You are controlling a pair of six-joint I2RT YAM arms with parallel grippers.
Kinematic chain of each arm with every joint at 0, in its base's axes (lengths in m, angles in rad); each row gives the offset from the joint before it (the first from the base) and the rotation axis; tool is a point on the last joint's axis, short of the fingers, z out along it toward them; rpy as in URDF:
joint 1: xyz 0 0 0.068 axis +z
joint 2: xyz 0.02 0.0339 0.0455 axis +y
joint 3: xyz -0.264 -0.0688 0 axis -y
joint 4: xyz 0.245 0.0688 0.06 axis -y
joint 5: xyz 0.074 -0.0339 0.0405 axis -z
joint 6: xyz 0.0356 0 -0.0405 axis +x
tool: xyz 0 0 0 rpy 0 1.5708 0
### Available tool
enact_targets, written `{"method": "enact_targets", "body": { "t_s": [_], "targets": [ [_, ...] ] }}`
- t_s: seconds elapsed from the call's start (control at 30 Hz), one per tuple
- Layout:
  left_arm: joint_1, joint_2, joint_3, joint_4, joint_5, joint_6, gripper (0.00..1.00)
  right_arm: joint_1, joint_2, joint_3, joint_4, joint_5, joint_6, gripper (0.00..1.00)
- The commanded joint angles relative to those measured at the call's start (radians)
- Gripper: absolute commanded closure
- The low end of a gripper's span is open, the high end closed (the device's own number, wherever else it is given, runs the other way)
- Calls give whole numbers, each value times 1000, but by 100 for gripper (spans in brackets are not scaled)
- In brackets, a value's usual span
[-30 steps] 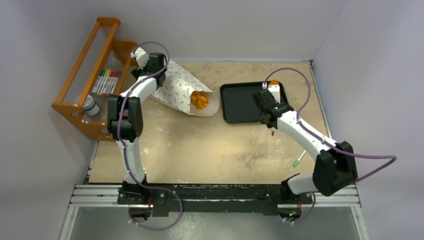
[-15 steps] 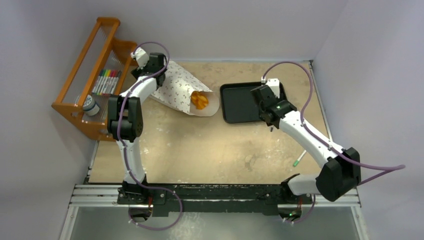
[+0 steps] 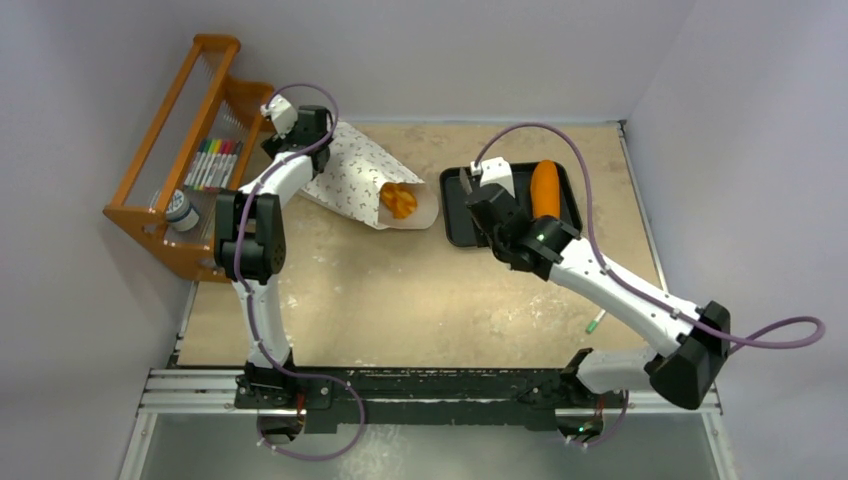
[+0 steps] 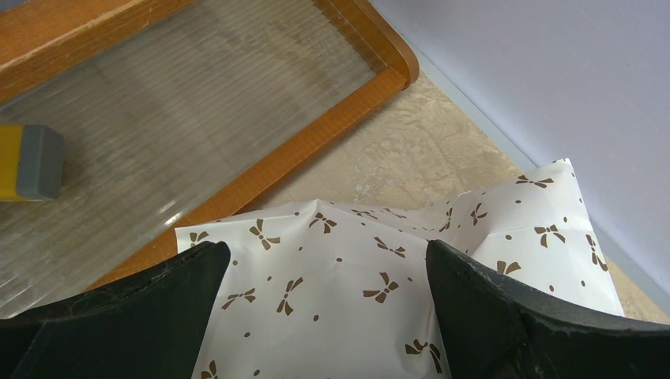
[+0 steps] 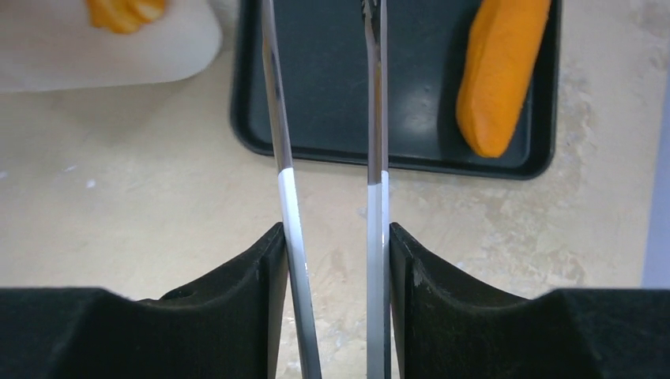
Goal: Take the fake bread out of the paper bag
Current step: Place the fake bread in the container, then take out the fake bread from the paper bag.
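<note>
**Q:** What stands at the far left?

**A:** An orange wooden rack [image 3: 165, 165] with a ribbed clear panel, coloured markers [image 3: 213, 163] lying in it. Beside it the left fingers [image 4: 142, 316], matte black, are spread wide above the closed end of the paper bag [image 3: 350, 172], grasping nothing.

**Q:** And the bag?

**A:** White paper dotted with small brown bows, lying on the mottled tan worktop [image 3: 400, 300]. Orange ridged bread pieces [image 3: 399, 200] sit in its open mouth.

**Q:** Further right?

**A:** The right fingers [image 5: 229, 308] are clenched on slim metal tongs [image 5: 376, 118], the blades apart over a black rimmed tray [image 3: 458, 220]. A long, smooth orange loaf [image 3: 545, 188] lies on the tray's right side. Pale lilac walls [image 3: 480, 50] close in the worktop.
</note>
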Motion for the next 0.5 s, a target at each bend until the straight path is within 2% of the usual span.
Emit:
{"method": "enact_targets", "body": {
  "t_s": [0.0, 0.47],
  "targets": [
    [22, 15, -28, -147, -43, 69, 0, 46, -96, 18, 77, -57, -41, 52],
    [18, -2, -26, -152, -43, 87, 0, 150, -168, -39, 61, -248, -73, 54]
  ]
}}
